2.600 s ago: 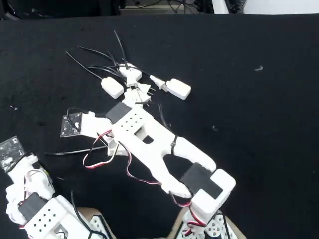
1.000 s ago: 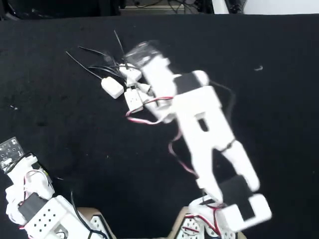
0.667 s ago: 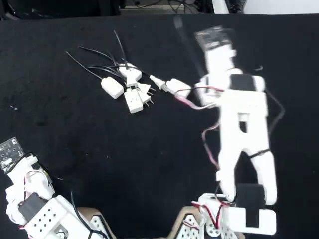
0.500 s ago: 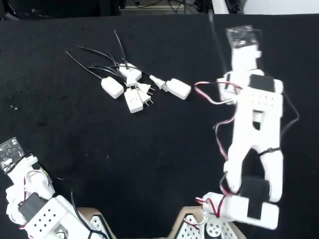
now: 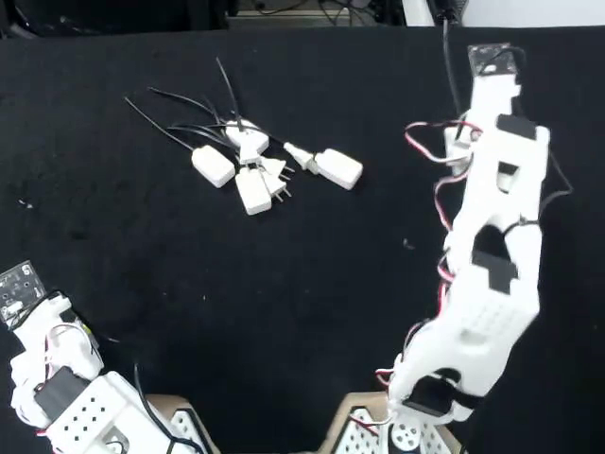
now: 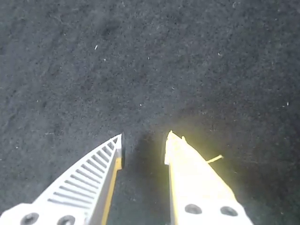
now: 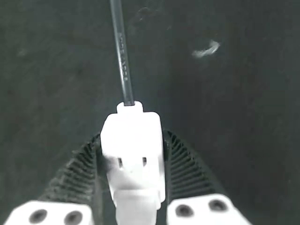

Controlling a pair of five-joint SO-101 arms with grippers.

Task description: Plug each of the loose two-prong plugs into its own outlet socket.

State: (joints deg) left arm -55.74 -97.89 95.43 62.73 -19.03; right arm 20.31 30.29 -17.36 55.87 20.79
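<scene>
Black felt-like cloth (image 5: 142, 284) covers the whole table, matte and flecked with lint; past its far edge is a strip of dark clutter and a white panel (image 5: 529, 11). Left of centre toward the far side lies a cluster of white plastic pieces. They are a rounded block (image 5: 213, 165), a rectangular socket block (image 5: 253, 190), a small two-prong plug (image 5: 275, 172) with bare metal prongs just beside that block, and a rounded piece (image 5: 246, 140) at the knot of cords. Slightly apart to the right is a larger rounded block (image 5: 338, 168) with a slim plug (image 5: 299, 154) at its end, joined or just touching, cannot tell. Thin black cords (image 5: 175, 118) fan out from the cluster toward the far left. The right arm (image 5: 492, 236), a white shell with red and white wires looped along it, stretches nearly straight to the far right of the table, well apart from the cluster. The right gripper (image 7: 131, 137) is clamped on an outlet socket (image 7: 132, 161), a smooth white rectangular body with two slots. Ribbed dark fingers (image 7: 180, 161) press both its sides, and a stiff black cord (image 7: 121, 51) leaves its end over the cloth. The left arm (image 5: 66, 397) sits folded at the near left corner. The left gripper (image 6: 144, 137) hangs low over the cloth, pointed jaws parted by a narrow gap with cloth showing between them.
</scene>
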